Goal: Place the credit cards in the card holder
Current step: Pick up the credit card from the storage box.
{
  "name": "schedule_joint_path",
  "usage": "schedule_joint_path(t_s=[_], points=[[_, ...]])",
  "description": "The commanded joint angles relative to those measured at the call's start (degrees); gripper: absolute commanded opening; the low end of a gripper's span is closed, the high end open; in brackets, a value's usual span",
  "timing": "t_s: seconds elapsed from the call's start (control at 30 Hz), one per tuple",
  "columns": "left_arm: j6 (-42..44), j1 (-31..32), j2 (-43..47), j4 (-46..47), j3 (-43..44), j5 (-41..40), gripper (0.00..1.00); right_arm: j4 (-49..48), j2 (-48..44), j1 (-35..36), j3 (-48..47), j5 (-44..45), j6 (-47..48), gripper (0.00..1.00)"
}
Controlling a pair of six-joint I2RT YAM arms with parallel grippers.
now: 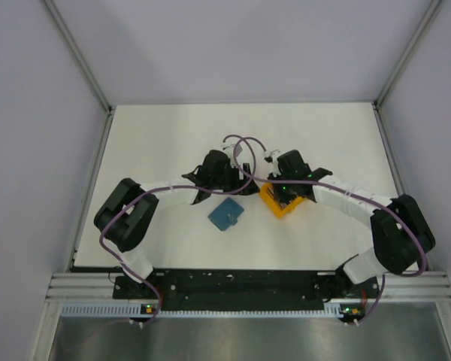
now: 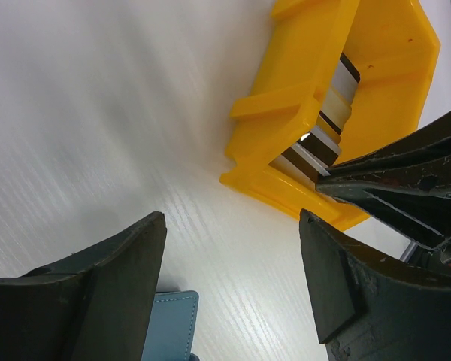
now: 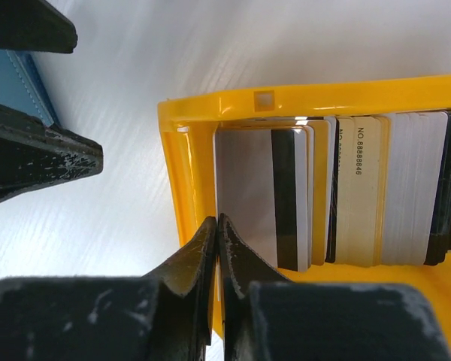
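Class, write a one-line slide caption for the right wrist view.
Right gripper, shut, at the edge of the yellow rack holding upright cards; blue wallet at upper left.

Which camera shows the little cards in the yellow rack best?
The right wrist view: the thin pale cards with dark stripes stand in the yellow plastic rack, faces showing. The left wrist view shows only their edges; from the top view they are too small to tell.

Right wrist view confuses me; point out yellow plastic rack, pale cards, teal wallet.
Yellow open-frame plastic rack (image 3: 346, 96), right wrist, top rail.
Pale credit cards (image 3: 244, 195), right wrist, front card's face.
Teal card holder (image 3: 11, 79), right wrist, stitched edge.
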State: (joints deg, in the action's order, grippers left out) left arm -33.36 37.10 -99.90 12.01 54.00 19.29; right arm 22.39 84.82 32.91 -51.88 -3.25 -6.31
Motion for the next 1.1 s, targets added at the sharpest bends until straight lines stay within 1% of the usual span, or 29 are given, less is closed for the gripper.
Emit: schedule_joint_path(t_s=[0.0,0.1,0.17,0.23,0.33,0.4,0.47,0.53,0.57,0.7,0.73,0.83,0.93,0.97,1.03,1.07], points=[[-0.39,-0.45,-0.12,2.49,1.2,0.75,0.75,-0.42,-0.52,0.76,-3.23,1.22,0.24,0.0],[-0.21,-0.45,0.23,2.4,1.2,0.66,0.75,-0.51,-2.89,0.93,-4.46,1.22,-0.28,0.0],[-0.12,-0.45,0.93,2.23,0.94,-0.12,0.75,1.15,-4.83,1.11,-5.86,2.45,-1.25,0.0],[0.05,-0.54,1.81,1.7,0.67,-1.26,0.76,3.44,-6.41,1.2,-7.88,6.48,-2.91,0.0],[0.05,-0.63,3.56,1.35,-0.03,-3.02,0.82,5.99,-8.17,1.37,-9.12,12.28,-6.69,0.0],[0.23,-0.63,4.27,0.82,-0.12,-3.82,0.83,8.27,-8.53,1.55,-9.73,16.85,-11.6,0.0],[0.32,-0.54,5.06,0.21,-0.3,-5.04,0.84,8.37,-9.05,1.81,-9.3,18.79,-15.74,0.0],[0.32,-0.63,5.76,-0.41,-0.47,-6.36,0.92,9.33,-9.14,4.08,-9.56,25.62,-20.39,0.0],[0.4,-0.63,6.2,-1.02,-0.56,-7.24,0.98,9.6,-9.14,5.92,-9.56,30.1,-21.98,0.0],[1.02,-0.63,8.66,-4.09,-0.65,-11.36,0.98,12.05,-8.53,11.73,-11.13,45.48,-29.96,0.0],[1.11,-0.63,9.28,-4.88,-0.82,-13.38,0.98,13.28,-8.0,12.35,-12.18,46.91,-31.56,0.0],[0.85,-0.63,11.91,-7.43,-1.87,-18.74,0.98,16.01,-6.33,13.5,-14.91,49.12,-35.26,0.0],[-1.08,-0.89,15.25,-10.16,-4.5,-27.35,0.98,16.63,-6.06,14.11,-16.15,48.08,-37.01,0.0],[-1.52,-1.15,17.17,-10.43,-5.65,-28.85,0.98,16.37,-6.5,14.29,-16.06,46.33,-38.16,0.0],[-2.58,-1.85,20.34,-11.04,-8.46,-32.19,0.98,12.52,-7.38,14.38,-15.19,39.32,-35.1,0.0],[-2.93,-2.55,22.01,-11.57,-10.04,-33.25,0.98,11.72,-7.73,14.38,-14.66,37.02,-36.14,0.0]])
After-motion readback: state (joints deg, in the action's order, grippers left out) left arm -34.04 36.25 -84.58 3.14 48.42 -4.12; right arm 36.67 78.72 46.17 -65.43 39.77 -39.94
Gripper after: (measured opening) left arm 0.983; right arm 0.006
